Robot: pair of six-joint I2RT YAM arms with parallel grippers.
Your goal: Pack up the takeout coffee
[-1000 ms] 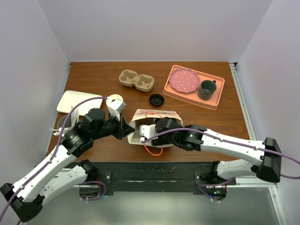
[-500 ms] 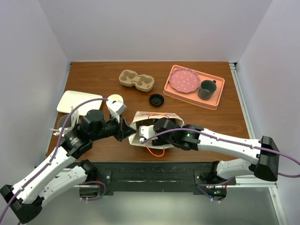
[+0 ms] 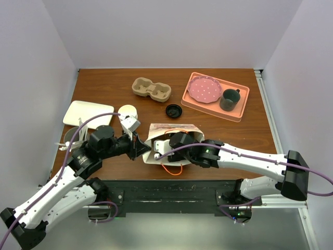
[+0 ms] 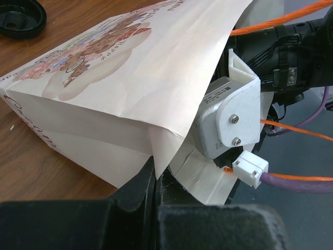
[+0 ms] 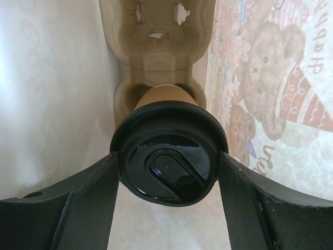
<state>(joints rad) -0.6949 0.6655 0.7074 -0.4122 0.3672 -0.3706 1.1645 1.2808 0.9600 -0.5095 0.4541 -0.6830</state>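
Observation:
The takeout coffee, a tan cup with a black lid, stands inside the paper bag in the near well of a pulp carrier. My right gripper is inside the bag, its fingers pressed against both sides of the lid. In the top view only its wrist shows at the bag's mouth. My left gripper is shut on the bag's white edge and holds the mouth at the left. The bag lies on its side, with its printed face up.
A second pulp carrier and a loose black lid lie behind the bag. A pink tray at the back right holds a dotted plate and a dark mug. White cups and a white tray sit at the left.
My left gripper has shifted slightly right and nearer with the bag's edge. My right arm has pushed a little further into the bag.

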